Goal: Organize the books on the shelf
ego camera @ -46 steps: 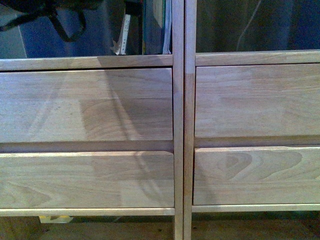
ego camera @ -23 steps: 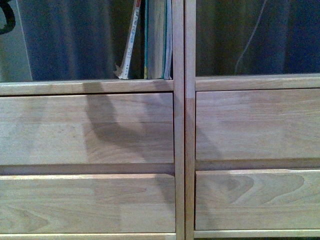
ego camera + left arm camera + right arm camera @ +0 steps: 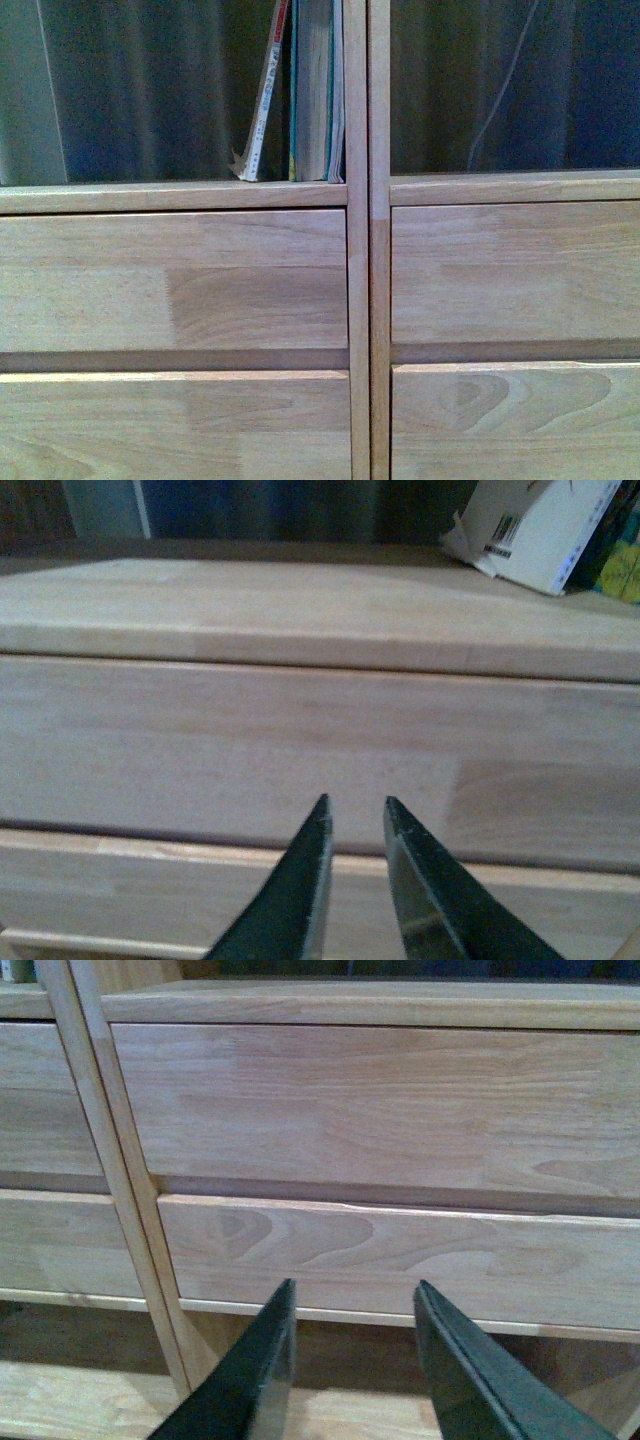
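The light-wood shelf point(image 3: 360, 250) fills the front view, with plain front panels below two open compartments. In the left compartment a thin paperback with a red-and-white spine point(image 3: 262, 110) leans against teal-covered books point(image 3: 318, 90) standing at the divider. The paperback's white cover also shows in the left wrist view point(image 3: 540, 525). My left gripper point(image 3: 355, 810) is open and empty, in front of a left front panel point(image 3: 300, 750) below the books. My right gripper point(image 3: 355, 1300) is open and empty, low in front of the right column's panels point(image 3: 400, 1110). Neither arm shows in the front view.
The right compartment point(image 3: 500, 90) holds no books; a dark curtain shows behind it. The upright divider point(image 3: 368, 240) splits the two columns. Below the lowest right panel the wooden floor point(image 3: 330, 1410) shows.
The front view has risen: the panels and shelf board have slid down the picture and more of the books shows. The dark arm and its shadow over the left column are gone.
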Motion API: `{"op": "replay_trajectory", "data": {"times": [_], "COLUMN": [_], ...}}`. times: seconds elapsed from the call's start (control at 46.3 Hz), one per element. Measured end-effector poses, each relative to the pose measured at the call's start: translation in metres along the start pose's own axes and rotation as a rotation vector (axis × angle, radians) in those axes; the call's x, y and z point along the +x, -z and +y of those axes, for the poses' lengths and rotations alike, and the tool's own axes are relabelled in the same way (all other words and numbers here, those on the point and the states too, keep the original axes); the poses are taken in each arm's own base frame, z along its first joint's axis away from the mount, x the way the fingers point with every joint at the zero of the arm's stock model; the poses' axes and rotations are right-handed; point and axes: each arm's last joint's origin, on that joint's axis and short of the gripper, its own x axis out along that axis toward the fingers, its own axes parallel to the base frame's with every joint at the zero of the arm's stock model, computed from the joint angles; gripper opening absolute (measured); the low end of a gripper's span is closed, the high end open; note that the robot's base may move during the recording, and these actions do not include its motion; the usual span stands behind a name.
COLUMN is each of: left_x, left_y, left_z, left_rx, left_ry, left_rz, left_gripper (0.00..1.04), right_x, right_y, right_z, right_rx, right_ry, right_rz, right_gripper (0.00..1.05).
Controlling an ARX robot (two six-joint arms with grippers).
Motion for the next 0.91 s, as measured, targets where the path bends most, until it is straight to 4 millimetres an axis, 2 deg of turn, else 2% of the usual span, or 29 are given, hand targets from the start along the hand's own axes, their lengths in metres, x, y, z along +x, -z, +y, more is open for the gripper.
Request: {"op": "replay_trajectory", "data": {"times": [0.065, 0.173, 0.453, 0.626, 0.647, 0.906], "left_x": [-0.014, -0.032, -0.071, -0.087, -0.108, -0.119], "left_y": [0.015, 0.032, 0.063, 0.075, 0.086, 0.095], "left_z": [0.006, 0.012, 0.030, 0.030, 0.030, 0.030], "left_rx": [-0.001, 0.003, 0.003, 0.003, 0.003, 0.004], "left_ry": [-0.005, -0.007, -0.011, -0.007, -0.007, -0.007], "left_rz": [0.005, 0.011, 0.011, 0.011, 0.012, 0.002], "left_gripper": [0.03, 0.03, 0.03, 0.03, 0.03, 0.03], "right_x": [-0.002, -0.004, -0.013, -0.019, -0.020, -0.020], "right_y": [0.008, 0.019, 0.035, 0.041, 0.053, 0.053], "right_z": [0.000, 0.000, 0.000, 0.001, 0.001, 0.001], "right_rx": [0.001, 0.000, 0.003, 0.005, 0.005, 0.005], "right_ry": [0.001, 0.000, 0.001, -0.001, -0.002, -0.001], "right_rz": [0.000, 0.006, 0.012, -0.004, -0.009, -0.012], "right_gripper": [0.21, 0.03, 0.03, 0.03, 0.03, 0.03]}}
